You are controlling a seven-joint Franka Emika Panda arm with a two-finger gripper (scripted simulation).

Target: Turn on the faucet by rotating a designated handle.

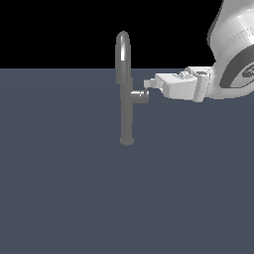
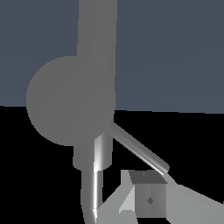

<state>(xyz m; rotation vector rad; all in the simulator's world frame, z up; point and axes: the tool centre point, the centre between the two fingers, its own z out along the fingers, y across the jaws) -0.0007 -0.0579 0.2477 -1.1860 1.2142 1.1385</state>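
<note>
The faucet is a slim grey column with a high arched spout and a small round base. The handle is a short stub sticking out of the column toward the exterior view's right. My gripper reaches in from that side, its tip just above the stub's outer end. It looks shut, and its fingers hold nothing. In the wrist view the handle's round end fills the middle. Its thin lever rod slants down to end just above my gripper.
A flat dark blue-grey floor spreads around the faucet. My white arm comes in from the exterior view's upper right.
</note>
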